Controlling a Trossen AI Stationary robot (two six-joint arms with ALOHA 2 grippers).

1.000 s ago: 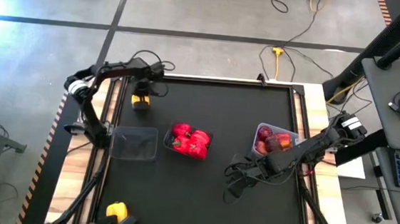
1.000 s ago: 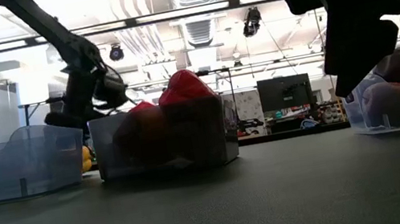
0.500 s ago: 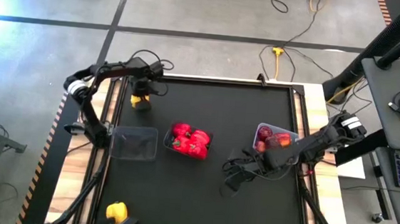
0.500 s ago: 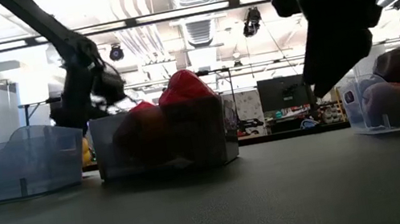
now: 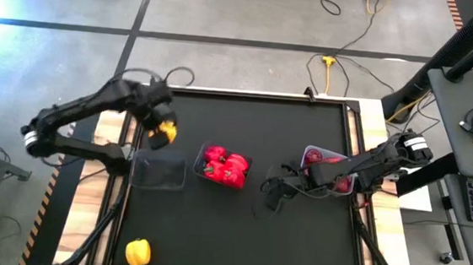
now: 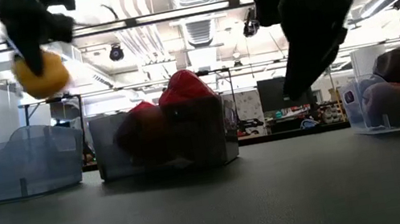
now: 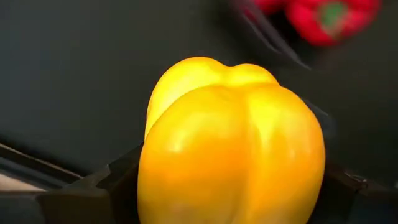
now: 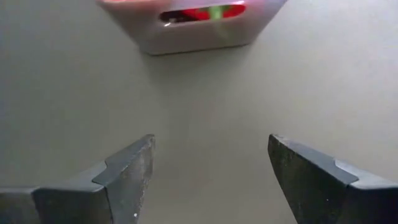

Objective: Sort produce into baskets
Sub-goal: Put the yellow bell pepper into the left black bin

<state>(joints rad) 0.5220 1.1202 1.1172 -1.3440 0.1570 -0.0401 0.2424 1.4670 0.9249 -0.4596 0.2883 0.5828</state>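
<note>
Left gripper (image 5: 163, 132): clamped on a yellow pepper (image 5: 167, 130), lifted above the table's left side, just beyond the empty tub (image 5: 158, 170).
Right gripper (image 5: 271, 194): fingers spread wide, holding nothing, over mid-table.
Done: red peppers (image 5: 224, 165) fill the middle tub (image 5: 201, 169); dark fruit sits in the right-edge tub (image 5: 309, 153).
Left: carried pepper, plus a second yellow pepper (image 5: 137, 252) at the near-left corner; roughly two placements remain.

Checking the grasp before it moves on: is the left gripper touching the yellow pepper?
Touching. In the left wrist view the yellow pepper sits clamped between the left gripper's dark fingers, and the low view shows it lifted off the table.
</note>
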